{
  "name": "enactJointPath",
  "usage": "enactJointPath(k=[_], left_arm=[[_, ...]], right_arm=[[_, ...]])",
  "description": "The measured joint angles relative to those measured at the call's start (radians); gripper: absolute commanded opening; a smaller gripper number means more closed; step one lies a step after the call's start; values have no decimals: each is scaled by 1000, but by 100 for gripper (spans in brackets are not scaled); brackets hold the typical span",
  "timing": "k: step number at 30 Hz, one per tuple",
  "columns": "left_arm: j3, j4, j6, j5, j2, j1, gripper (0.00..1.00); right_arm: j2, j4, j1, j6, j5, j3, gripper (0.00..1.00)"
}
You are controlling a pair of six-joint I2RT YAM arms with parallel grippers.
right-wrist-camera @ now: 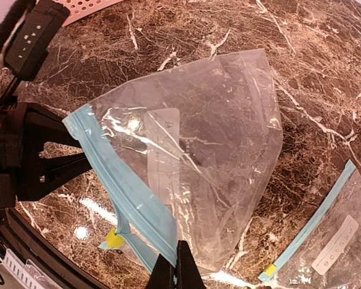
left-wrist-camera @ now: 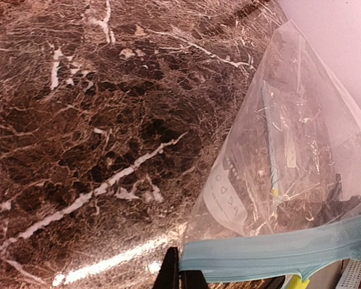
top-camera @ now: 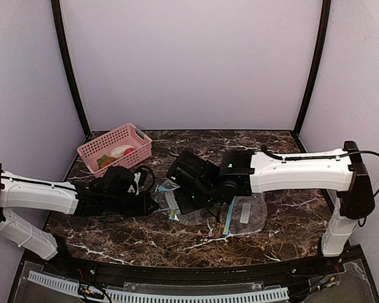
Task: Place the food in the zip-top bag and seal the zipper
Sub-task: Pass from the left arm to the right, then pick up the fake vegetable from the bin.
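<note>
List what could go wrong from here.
1. The food lies in the pink basket, while the left gripper and right gripper both pinch the zip-top bag; freeing one to fetch food may let the bag sag shut.
2. Each pinch sits on the thin blue zipper edge, so the film could slip out.
3. A second bag lies just beside and might get dragged along.

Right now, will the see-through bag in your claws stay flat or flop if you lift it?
Probably floppy: the bag is thin, clear and wrinkled, and bulges unevenly. Likely very light, since it looks empty. Its blue zipper strip seems stiffer, yet it bends too.
</note>
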Motion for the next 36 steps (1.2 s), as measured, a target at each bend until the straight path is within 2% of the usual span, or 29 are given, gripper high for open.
enactJointPath(k=[8,10,14,15,16,17,18,22,25,29,36], left_arm=[[24,112,8,112,102,26,1],[26,131,10,133,121,27,6],[26,157,36,170,118,27,32],[26,156,49,175,103,27,44],[26,150,60,176,82,28,51],[26,140,77,176,55,28,61],[28,122,89,181,23,28,67],[65,46,129,211,-85,30,79],[105,-46,154,231,-149,33,84],[204,-230,213,259,-200,78,87],[397,-479,360,289,-164,306,88]], right_arm=[[-34,-18,-2,27,-5,-5,0],[-34,-29,-6,35,-5,-6,0],[-27,-51,-22,61,-4,-6,0],[-23,-58,-27,67,-2,-6,0],[-19,-62,-30,71,-2,-6,0],[-13,-68,-34,77,-2,-6,0],[-7,-76,-37,81,-2,-6,0],[6,-103,-50,91,-1,-7,0],[6,-112,-56,93,0,-8,0],[6,-119,-61,93,0,-13,0],[6,-133,-66,93,2,-15,0]])
